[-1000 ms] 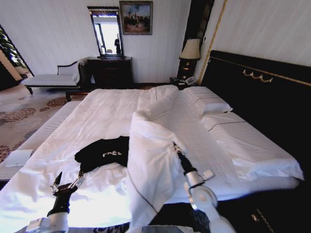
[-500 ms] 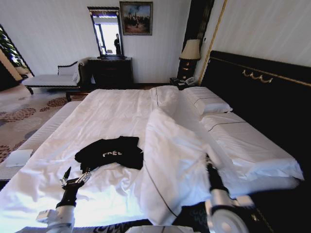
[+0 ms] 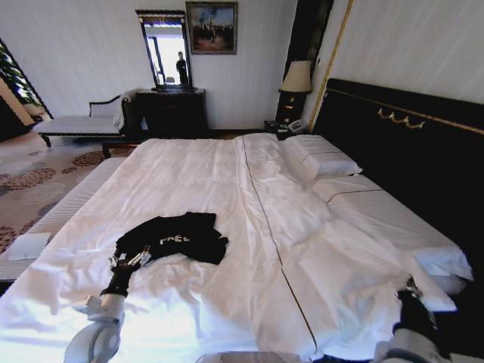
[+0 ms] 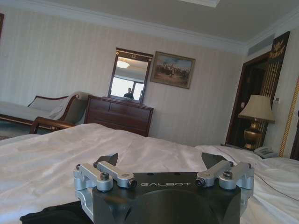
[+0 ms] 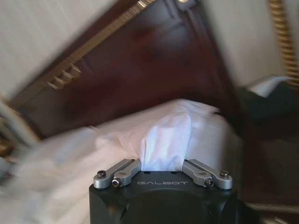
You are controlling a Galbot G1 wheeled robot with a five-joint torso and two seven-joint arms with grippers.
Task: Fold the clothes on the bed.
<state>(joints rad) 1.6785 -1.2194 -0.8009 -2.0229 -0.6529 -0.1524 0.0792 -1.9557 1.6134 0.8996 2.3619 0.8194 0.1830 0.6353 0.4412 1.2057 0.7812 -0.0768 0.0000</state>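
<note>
The clothes, one black T-shirt (image 3: 175, 239) with white lettering, lie crumpled on the near left part of the bed (image 3: 189, 162). My left gripper (image 3: 126, 260) is open at the shirt's near-left edge, low over the sheet. In the left wrist view this gripper (image 4: 160, 161) has its fingers wide apart with nothing between them, and a bit of the black shirt (image 4: 49, 215) shows beside it. My right gripper (image 3: 411, 290) is at the bed's near right corner. It is shut on a bunch of the white duvet (image 5: 166, 133), which now lies flat across the bed.
A tall black headboard (image 3: 401, 144) runs along the right, with pillows (image 3: 327, 162) before it. A lamp (image 3: 296, 79), a dark dresser (image 3: 171, 112) with a mirror and a pale bench (image 3: 76, 125) stand at the far wall. Patterned carpet (image 3: 30, 181) lies left of the bed.
The right gripper has drawn the raised duvet fold to the right and down, so it lies flat. The left gripper has moved forward to the shirt's edge.
</note>
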